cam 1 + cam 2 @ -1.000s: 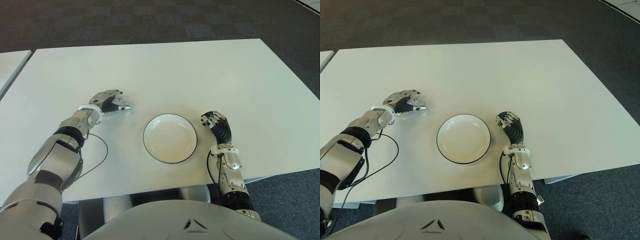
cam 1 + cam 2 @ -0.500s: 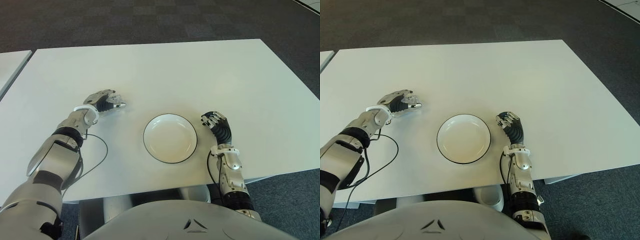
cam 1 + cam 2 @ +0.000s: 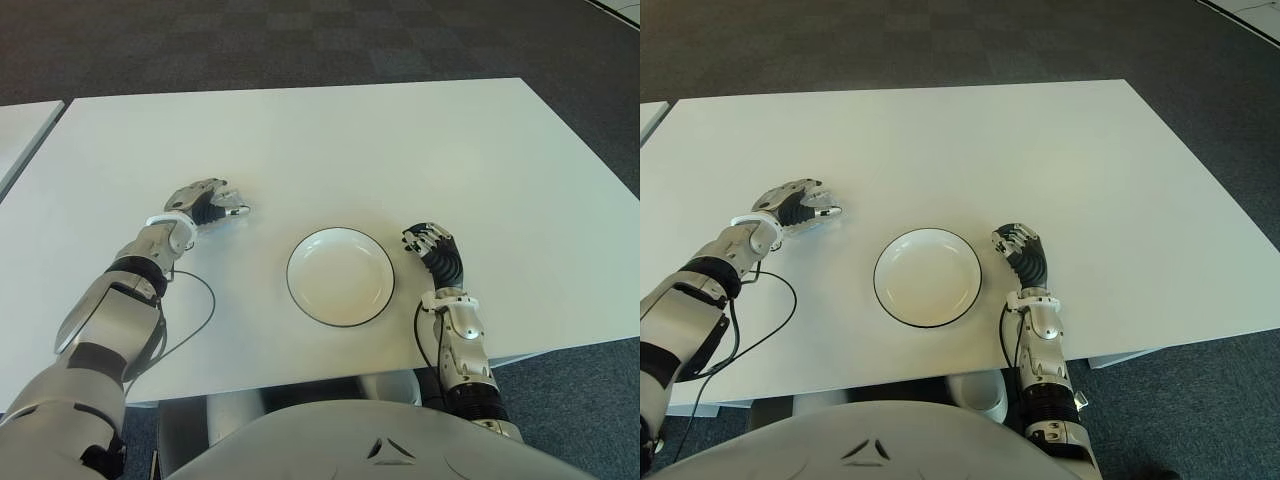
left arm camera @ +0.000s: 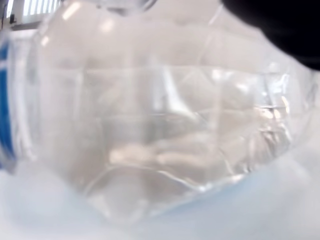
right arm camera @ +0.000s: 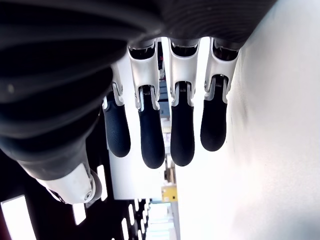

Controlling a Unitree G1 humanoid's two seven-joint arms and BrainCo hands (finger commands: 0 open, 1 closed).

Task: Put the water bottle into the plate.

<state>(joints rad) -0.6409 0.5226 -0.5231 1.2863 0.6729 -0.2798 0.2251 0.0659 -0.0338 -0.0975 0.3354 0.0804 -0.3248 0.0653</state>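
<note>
A clear plastic water bottle (image 4: 160,125) with a blue cap fills the left wrist view, pressed close against the palm. In the eye views my left hand (image 3: 207,203) is on the white table (image 3: 400,150), left of and a little beyond the plate, with its fingers open at the bottle, which is mostly hidden by them. The white plate (image 3: 340,280) with a dark rim sits near the front middle and holds nothing. My right hand (image 3: 430,246) shows just right of the plate, fingers relaxed and holding nothing.
A thin black cable (image 3: 205,300) loops over the table beside my left forearm. A second white table (image 3: 20,125) stands off to the left across a narrow gap. Dark carpet surrounds the table.
My left hand has drawn a short way to the left, away from the plate, still open at the bottle. The right hand and plate have not moved.
</note>
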